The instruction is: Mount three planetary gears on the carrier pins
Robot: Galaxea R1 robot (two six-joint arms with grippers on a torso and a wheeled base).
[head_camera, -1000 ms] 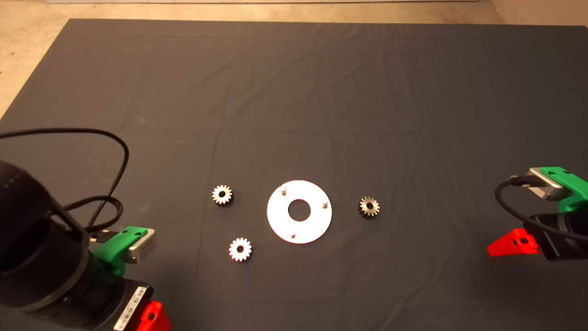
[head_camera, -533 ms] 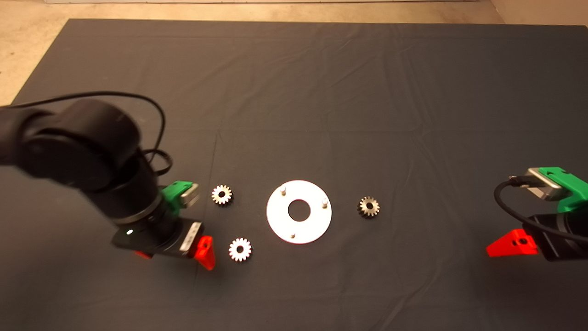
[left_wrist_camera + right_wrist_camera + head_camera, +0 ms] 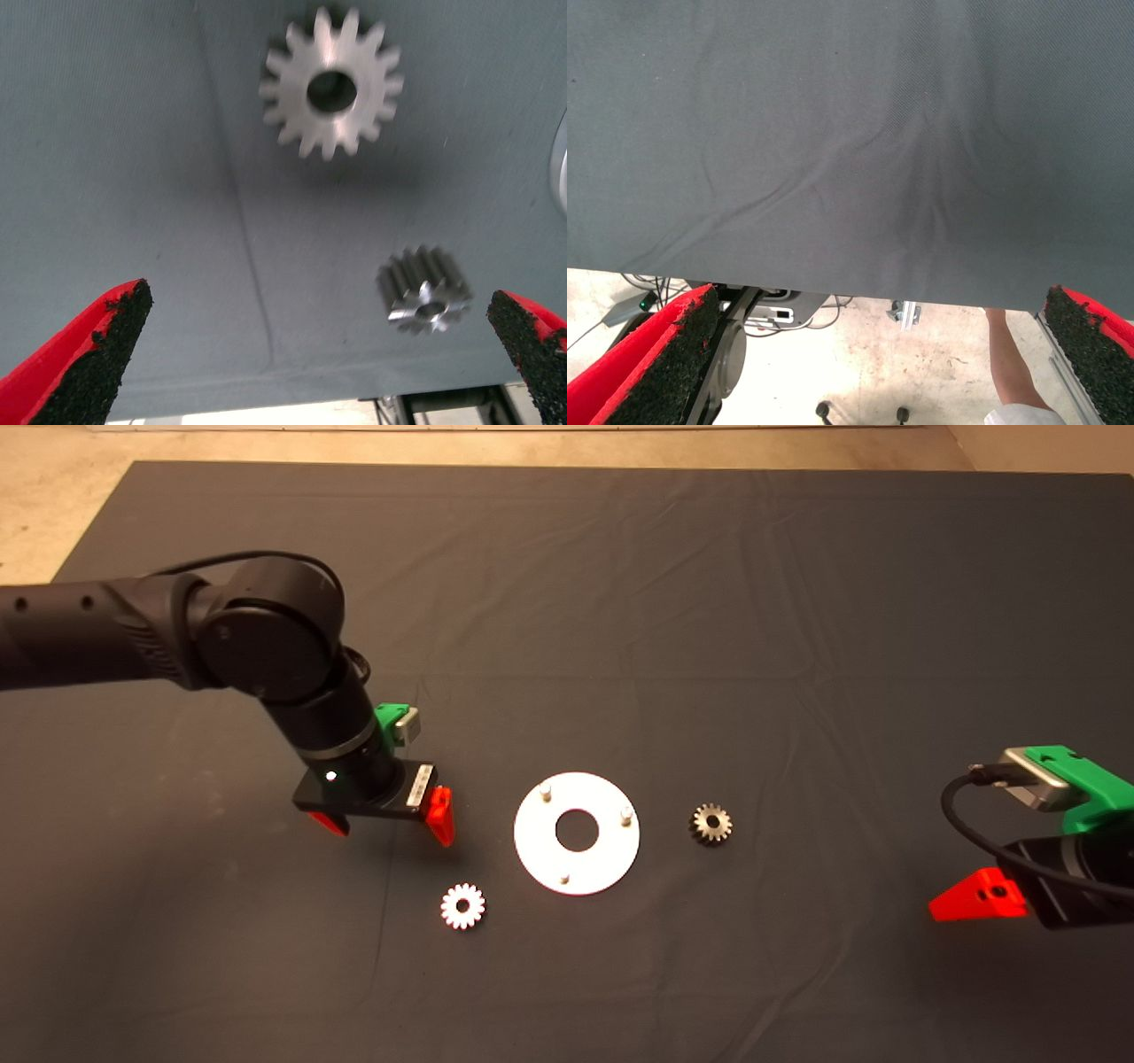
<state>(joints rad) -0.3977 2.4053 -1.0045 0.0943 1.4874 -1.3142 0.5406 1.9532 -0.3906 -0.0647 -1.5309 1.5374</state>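
Observation:
A white disc point(image 3: 602, 859) lies mid-mat with three carrier pins point(image 3: 546, 788) standing on it, all bare. One planetary gear point(image 3: 462, 906) lies near-left of the disc, another point(image 3: 710, 823) to its right. My left gripper point(image 3: 387, 830) hovers open just left of the disc and hides a third gear from the head view. The left wrist view shows that gear point(image 3: 331, 86) flat on the mat below the open left gripper point(image 3: 316, 301), with the near-left gear point(image 3: 425, 289) farther off. My right gripper point(image 3: 873, 305) waits open and empty at the mat's right edge.
The dark mat point(image 3: 620, 602) is wrinkled, with a fold line running down left of the disc. The right wrist view shows the mat's edge, the floor with cables and a metal frame point(image 3: 731, 345), and a person's arm point(image 3: 1008, 359).
The left arm swung in from the lower left corner, up and to the right, and now covers the far-left gear. The right gripper shifted slightly. No gear moved.

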